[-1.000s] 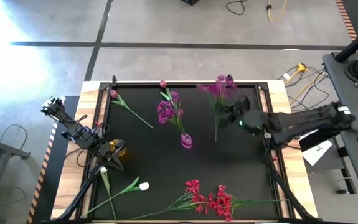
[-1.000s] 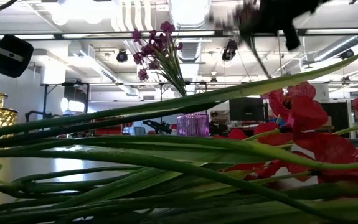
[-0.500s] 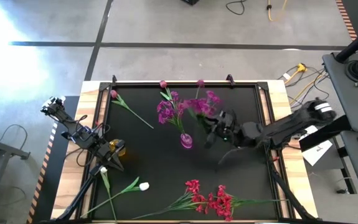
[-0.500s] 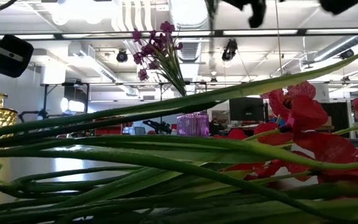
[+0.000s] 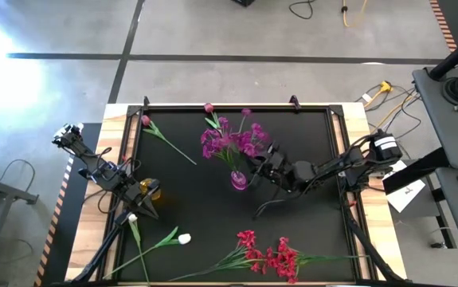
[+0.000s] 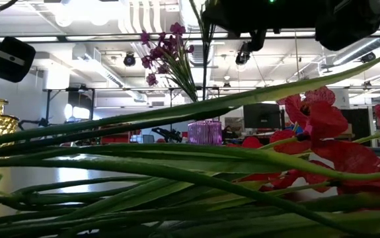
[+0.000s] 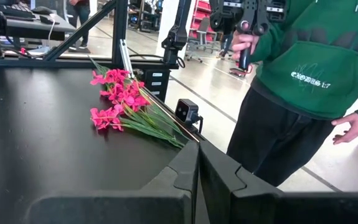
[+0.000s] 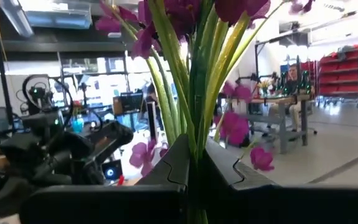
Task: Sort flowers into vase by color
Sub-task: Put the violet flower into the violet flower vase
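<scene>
My right gripper (image 5: pixel 268 170) is shut on a purple flower stem just right of the purple vase (image 5: pixel 238 180). That stem's blossoms (image 5: pixel 249 143) sit beside the purple blossoms (image 5: pixel 213 144) standing in the vase. My left gripper (image 7: pixel 197 177) is shut and holds nothing. It waits at the table's left, by the gold vase (image 5: pixel 150 190). Lying flat on the mat are a pink tulip (image 5: pixel 146 121), white tulips (image 5: pixel 184 238) and red blossom stems (image 5: pixel 270 257). In the low view the purple vase (image 6: pixel 205 132) shows behind green stalks. My right gripper pinches the purple flower's bundle of green stalks (image 8: pixel 194 134) between its two fingers, a little below the blossoms, and the fingers lie across the stalks. The blossoms stand above the fingers. The long stalk end (image 5: pixel 262 207) points down at the purple vase; whether it touches the mat I cannot tell.
A second pink bud (image 5: pixel 209 108) lies near the far edge. Red blossoms (image 6: pixel 322 122) and green stalks fill the low view's foreground. A person in a green hoodie (image 7: pixel 309 56) stands beyond the table. Bare black mat (image 5: pixel 197 203) lies between the two vases.
My right gripper has carried the purple stem from the far right part of the mat toward the left and near, up to the purple vase. The stem has swung, so its blossoms now lie beside the vase's blossoms and its lower end points down at the vase.
</scene>
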You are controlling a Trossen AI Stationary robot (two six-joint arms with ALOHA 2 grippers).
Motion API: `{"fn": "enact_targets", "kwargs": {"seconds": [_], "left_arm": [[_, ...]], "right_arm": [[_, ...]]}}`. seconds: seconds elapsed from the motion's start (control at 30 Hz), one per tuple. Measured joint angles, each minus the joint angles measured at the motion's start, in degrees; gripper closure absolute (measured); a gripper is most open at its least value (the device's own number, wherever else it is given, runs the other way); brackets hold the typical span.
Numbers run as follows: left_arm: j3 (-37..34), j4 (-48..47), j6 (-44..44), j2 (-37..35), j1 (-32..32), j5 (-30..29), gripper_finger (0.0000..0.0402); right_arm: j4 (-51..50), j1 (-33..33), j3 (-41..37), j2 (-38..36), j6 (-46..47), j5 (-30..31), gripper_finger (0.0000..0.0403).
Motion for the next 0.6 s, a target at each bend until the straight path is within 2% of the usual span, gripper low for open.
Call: {"fn": "enact_targets", "kwargs": {"seconds": [0.6], "left_arm": [[0.00, 0.00, 0.00, 0.00, 0.00, 0.00, 0.0402]], "right_arm": [[-1.82, -1.07, 0.00, 4.16, 2.27, 0.23, 0.0390]]}}
